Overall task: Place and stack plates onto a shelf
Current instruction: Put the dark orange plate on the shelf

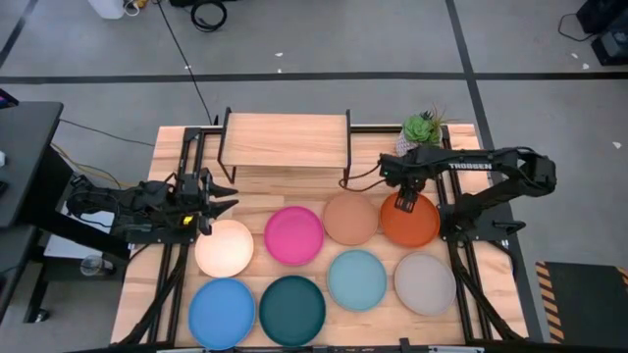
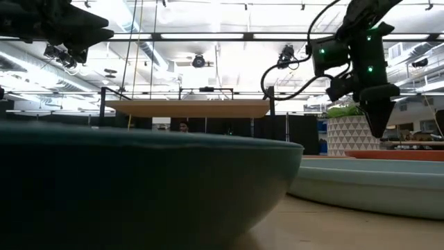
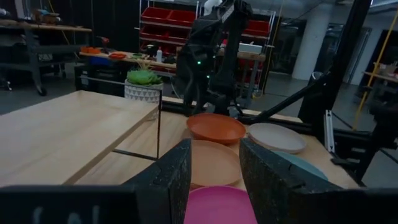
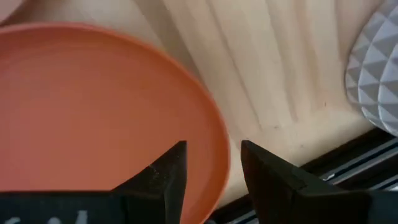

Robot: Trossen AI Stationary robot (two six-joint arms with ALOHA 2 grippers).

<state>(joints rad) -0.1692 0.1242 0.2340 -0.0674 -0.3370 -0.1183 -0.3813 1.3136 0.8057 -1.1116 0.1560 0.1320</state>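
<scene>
The right claw [image 4: 211,165] is spread and points down, with the orange plate's [image 4: 93,112] rim directly beneath its gap. The shelf [image 1: 285,140] lies beyond. The left claw [image 3: 214,171], also spread, waits beside the cream plate [image 1: 224,248].

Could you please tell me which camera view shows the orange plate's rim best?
The right wrist view: the orange plate fills about the left half, its rim between the open right gripper fingers. The high view shows it whole but small; the left wrist view, farther off; the low view, only an edge.
</scene>
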